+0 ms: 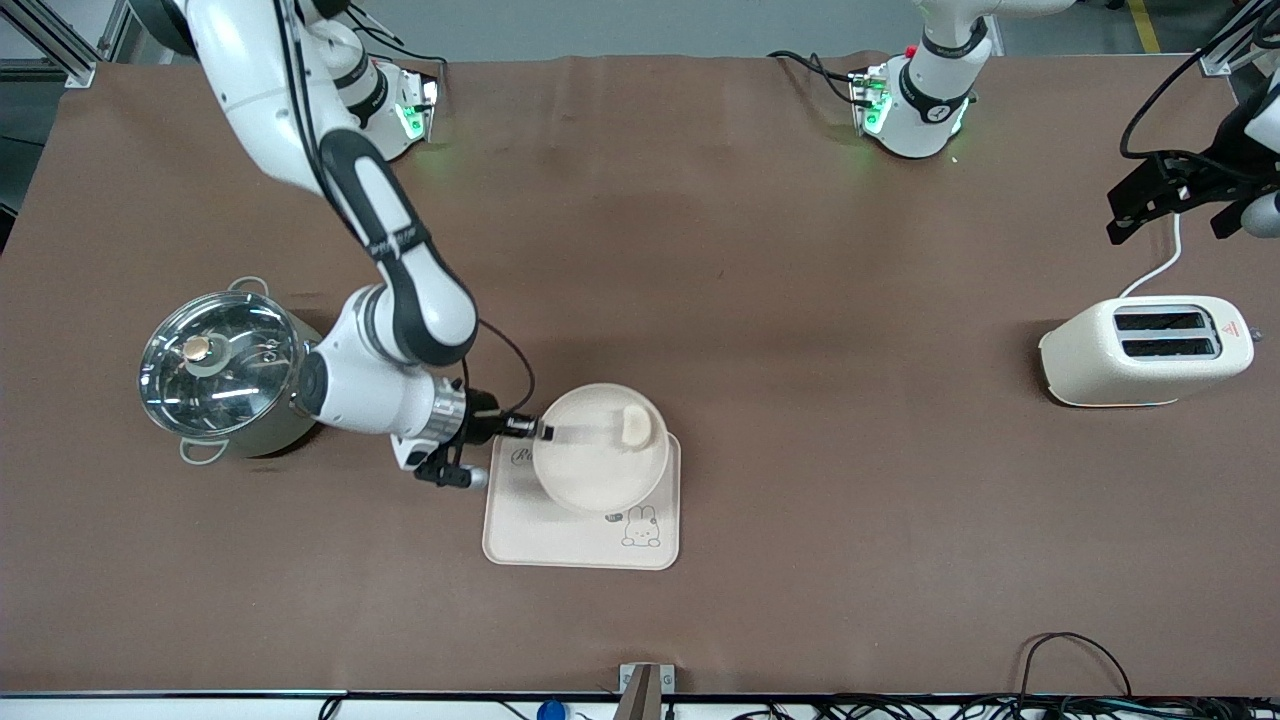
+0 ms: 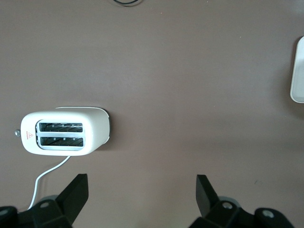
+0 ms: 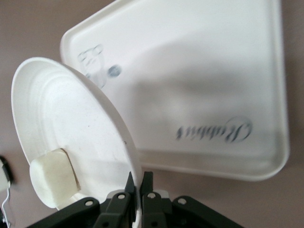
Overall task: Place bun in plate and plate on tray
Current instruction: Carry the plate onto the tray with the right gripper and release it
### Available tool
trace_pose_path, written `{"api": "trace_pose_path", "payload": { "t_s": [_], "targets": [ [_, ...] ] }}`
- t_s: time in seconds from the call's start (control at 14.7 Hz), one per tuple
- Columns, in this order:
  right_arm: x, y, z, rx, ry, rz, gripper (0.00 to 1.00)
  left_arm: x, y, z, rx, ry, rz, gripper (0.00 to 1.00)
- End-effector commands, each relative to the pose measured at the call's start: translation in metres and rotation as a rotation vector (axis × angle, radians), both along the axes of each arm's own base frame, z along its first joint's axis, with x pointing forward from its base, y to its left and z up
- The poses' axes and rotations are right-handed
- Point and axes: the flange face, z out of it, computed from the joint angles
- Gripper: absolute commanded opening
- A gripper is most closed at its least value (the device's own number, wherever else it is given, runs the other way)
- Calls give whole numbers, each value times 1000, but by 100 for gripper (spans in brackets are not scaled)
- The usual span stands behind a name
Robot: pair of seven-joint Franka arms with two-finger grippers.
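My right gripper (image 1: 545, 432) is shut on the rim of the round cream plate (image 1: 598, 470) and holds it tilted over the rabbit-printed tray (image 1: 560, 535). The pale bun (image 1: 634, 427) lies in the plate near its rim. In the right wrist view my right gripper (image 3: 140, 183) pinches the plate (image 3: 66, 123) edge, with the bun (image 3: 53, 176) inside and the tray (image 3: 204, 71) below. My left gripper (image 1: 1170, 195) is open in the air at the left arm's end of the table, above the toaster; in the left wrist view my left gripper (image 2: 141, 192) holds nothing.
A steel pot with a glass lid (image 1: 222, 365) stands by the right arm's elbow. A cream toaster (image 1: 1148, 350) with a white cord stands toward the left arm's end; it also shows in the left wrist view (image 2: 64, 133). Cables run along the front edge.
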Motion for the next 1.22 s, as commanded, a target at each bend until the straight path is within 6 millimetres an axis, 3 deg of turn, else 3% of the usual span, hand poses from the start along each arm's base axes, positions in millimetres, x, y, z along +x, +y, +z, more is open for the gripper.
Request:
{"api": "trace_pose_path", "payload": {
  "t_s": [0.0, 0.48, 0.54, 0.68, 0.75, 0.82, 0.95, 1.16],
  "targets": [
    [22, -19, -33, 51, 38, -70, 0, -2, 1, 1, -20, -9, -15, 100],
    [31, -23, -51, 81, 48, -105, 0, 0, 1, -13, -31, -5, -14, 100],
    [30, -22, -54, 82, 53, -105, 10, 0, 0, -13, -31, -4, -15, 100],
    [28, -21, -59, 81, 56, -106, 83, -1, 0, -17, -32, 4, -15, 100],
    [29, -20, -59, 88, 48, -126, 95, -2, 1, -18, -33, 6, -14, 100],
    [30, -20, -58, 92, 38, -145, 100, -4, 0, -21, -38, 14, -14, 100],
    [30, -18, -54, 95, 35, -140, 100, -10, -1, -21, -44, 16, -16, 100],
    [30, -17, -27, 119, 35, -123, 100, -17, -12, -20, -41, 16, -36, 100]
  ]
}}
